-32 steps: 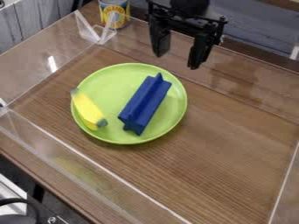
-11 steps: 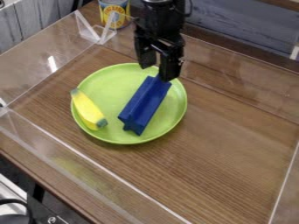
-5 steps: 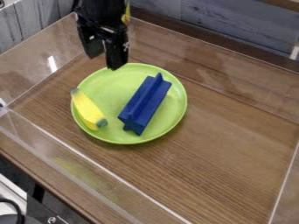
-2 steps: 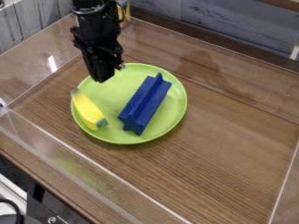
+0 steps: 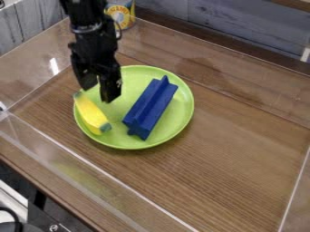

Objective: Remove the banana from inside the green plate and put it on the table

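Note:
A small yellow banana (image 5: 91, 115) with a greenish-grey tip lies on the left part of the lime-green plate (image 5: 182, 120). My gripper (image 5: 94, 91) hangs from above just over the banana's far end, its dark fingers (image 5: 111, 87) spread open with nothing between them. A long blue block (image 5: 151, 107) rests on the plate's right half. The plate sits on the brown wood-grain table (image 5: 230, 163).
Clear acrylic walls (image 5: 49, 172) run around the table's edges. A yellow-and-white container (image 5: 118, 14) stands beyond the back wall at the upper left. Bare tabletop spreads to the right of and in front of the plate.
The gripper has come down and leftward from the plate's far edge to just above the banana. Its fingers stood together a moment ago and are now spread. Banana and block have not moved.

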`<control>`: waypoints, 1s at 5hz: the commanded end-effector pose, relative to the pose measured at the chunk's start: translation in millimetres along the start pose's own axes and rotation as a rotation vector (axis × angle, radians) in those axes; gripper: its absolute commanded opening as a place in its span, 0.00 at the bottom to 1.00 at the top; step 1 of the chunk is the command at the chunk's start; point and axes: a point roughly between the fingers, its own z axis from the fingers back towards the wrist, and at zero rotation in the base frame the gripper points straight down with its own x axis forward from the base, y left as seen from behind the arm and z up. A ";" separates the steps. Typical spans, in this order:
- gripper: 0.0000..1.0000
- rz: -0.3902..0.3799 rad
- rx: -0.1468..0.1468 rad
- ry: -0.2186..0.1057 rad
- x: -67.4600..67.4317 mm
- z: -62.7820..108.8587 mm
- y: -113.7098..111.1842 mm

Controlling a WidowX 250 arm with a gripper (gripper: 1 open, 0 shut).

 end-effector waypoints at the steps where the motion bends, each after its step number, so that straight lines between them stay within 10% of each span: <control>1: 1.00 0.023 0.023 -0.018 0.1 15.9 8.9; 5: 1.00 0.115 0.020 0.022 -1.4 13.4 12.6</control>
